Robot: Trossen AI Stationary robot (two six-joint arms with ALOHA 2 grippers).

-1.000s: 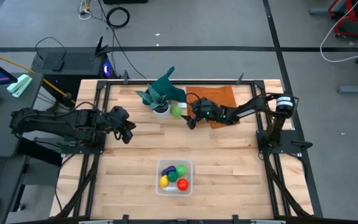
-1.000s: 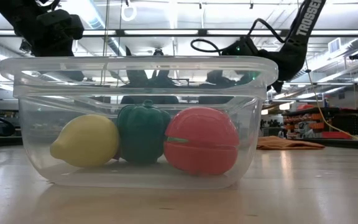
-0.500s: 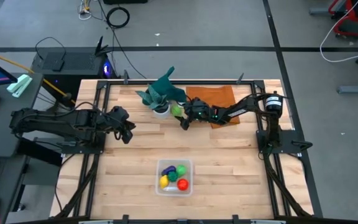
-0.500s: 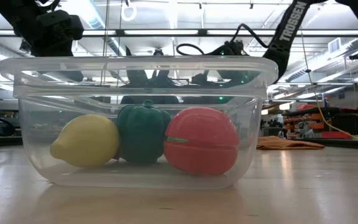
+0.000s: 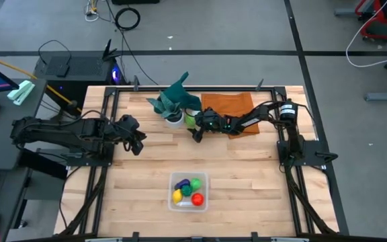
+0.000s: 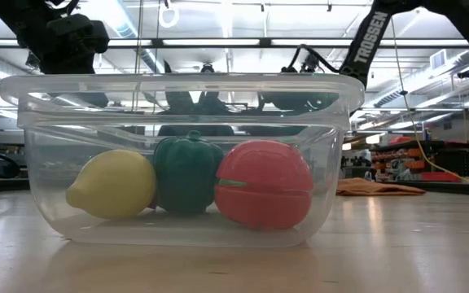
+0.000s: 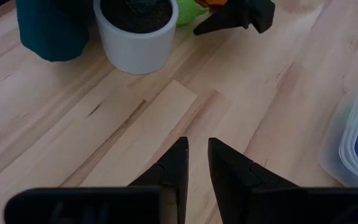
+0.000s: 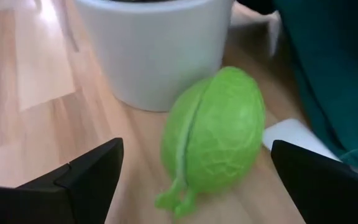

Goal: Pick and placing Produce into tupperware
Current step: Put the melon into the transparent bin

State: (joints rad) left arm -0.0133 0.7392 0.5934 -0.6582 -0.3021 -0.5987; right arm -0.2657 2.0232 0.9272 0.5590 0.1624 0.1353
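Observation:
The light green fruit [image 5: 191,119] lies on the table against the white pot [image 5: 175,119] of the teal plant. In the right wrist view the fruit [image 8: 213,140] lies just ahead of and between the open fingers of my right gripper [image 8: 196,155], which do not touch it. My right gripper [image 5: 197,130] is low at the fruit's right. The clear tupperware [image 5: 189,202] stands near the front edge and holds the yellow [image 6: 112,183], dark green [image 6: 187,172] and red [image 6: 263,183] pieces and a blue-purple one [image 5: 184,183]. My left gripper [image 5: 138,141] waits slightly open at the left.
The potted plant [image 5: 173,101] stands just left of the fruit, and its pot [image 8: 154,43] is close ahead of my right fingers. An orange-brown cloth [image 5: 228,104] lies under my right arm at the far side. Bare wood lies between the pot and the tupperware.
My right gripper has moved toward the table's left, closing in on the light green fruit by the pot. The fruit and the box have not moved.

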